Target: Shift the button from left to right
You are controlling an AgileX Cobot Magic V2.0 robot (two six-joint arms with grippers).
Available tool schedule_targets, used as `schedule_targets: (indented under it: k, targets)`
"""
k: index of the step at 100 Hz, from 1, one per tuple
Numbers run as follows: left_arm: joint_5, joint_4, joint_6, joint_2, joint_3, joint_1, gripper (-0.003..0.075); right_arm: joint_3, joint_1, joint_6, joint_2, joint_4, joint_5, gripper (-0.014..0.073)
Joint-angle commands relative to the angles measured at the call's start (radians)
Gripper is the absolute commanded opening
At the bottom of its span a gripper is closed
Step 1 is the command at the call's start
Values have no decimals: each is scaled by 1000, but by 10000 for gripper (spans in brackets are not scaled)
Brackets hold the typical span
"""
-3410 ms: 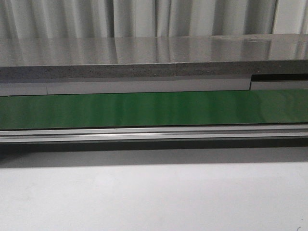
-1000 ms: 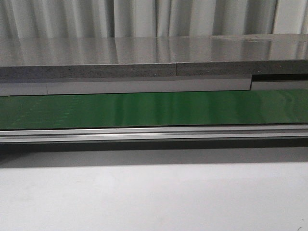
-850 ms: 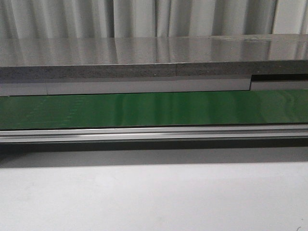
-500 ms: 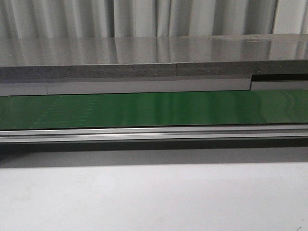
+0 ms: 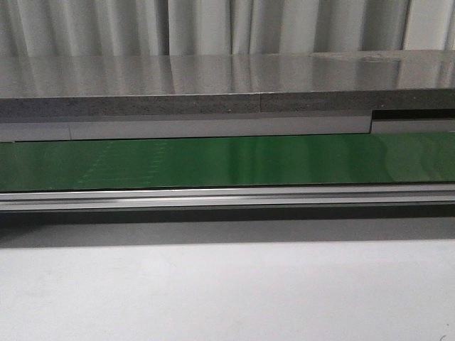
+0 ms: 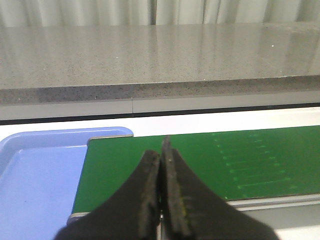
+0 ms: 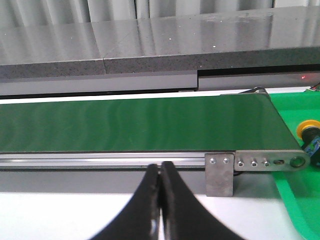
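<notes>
Beyond the green belt's right end, the button rests on a green surface.
Left gripper and right gripper both pressed together, holding nothing.

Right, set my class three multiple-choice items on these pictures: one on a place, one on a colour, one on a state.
1. Where does the button lie, relative to the belt?
A on its middle
B past its end, on the green surface
C under it

2. What colour is the tray at the belt's other end?
A red
B blue
C yellow

3. How is the left gripper?
A shut, empty
B wide open
C holding the button

Answers:
1. B, the right wrist view shows its yellow cap beyond the belt's end.
2. B, the left wrist view shows it blue.
3. A, its fingers meet with nothing between.
</notes>
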Motion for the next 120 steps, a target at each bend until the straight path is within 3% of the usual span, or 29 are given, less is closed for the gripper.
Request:
schedule_targets:
  k: [1,71,120]
  targets:
    - [-88,-10,1,7,-30,-8,-20,-15,2,-2,-18,4,-84,-67]
    - [-114,13,1,-3,-29,-8,-20,-15,2,-2,-18,4,-84,-67]
    - [-118,87,-57,-276,166,-8,-20,-15,2,-2,-18,4,-84,-67]
